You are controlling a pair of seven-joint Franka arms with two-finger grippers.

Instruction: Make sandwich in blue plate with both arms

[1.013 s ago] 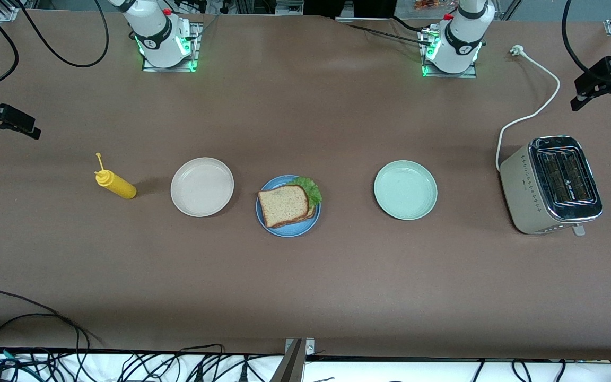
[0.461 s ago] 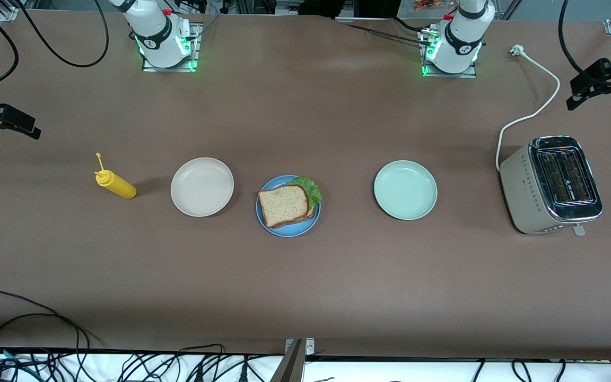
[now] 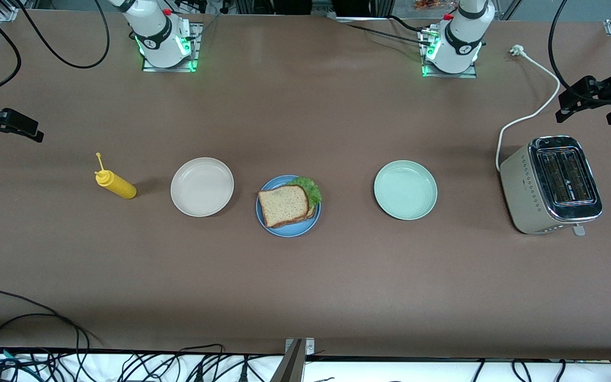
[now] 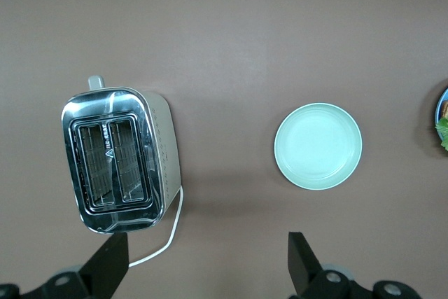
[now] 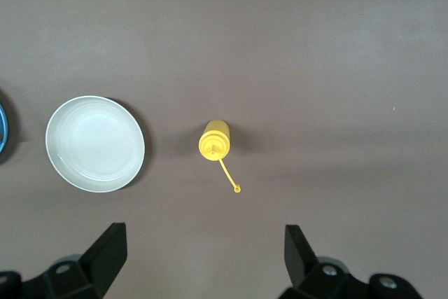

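Note:
The sandwich (image 3: pixel 283 205) lies on the blue plate (image 3: pixel 296 231) at the middle of the table: a brown bread slice on top, green lettuce (image 3: pixel 311 190) sticking out at one side, a second slice under it. My left gripper (image 3: pixel 584 111) is open and empty, high over the left arm's end of the table beside the toaster; its wrist view shows the jaws (image 4: pixel 206 265) wide apart and a sliver of the blue plate (image 4: pixel 443 105). My right gripper (image 3: pixel 14 127) is open and empty, high over the right arm's end near the mustard bottle; its jaws (image 5: pixel 204 253) are also wide apart.
An empty cream plate (image 3: pixel 202 187) (image 5: pixel 94 143) and a yellow mustard bottle (image 3: pixel 117 184) (image 5: pixel 214 141) lie toward the right arm's end. An empty mint-green plate (image 3: pixel 405 190) (image 4: pixel 318 146) and a toaster (image 3: pixel 552 184) (image 4: pixel 119 160) with a white cord (image 3: pixel 536 109) lie toward the left arm's end.
The left gripper has drifted a little inward from the table's end, toward the toaster. The right gripper has barely shifted. The sandwich and plates have not moved.

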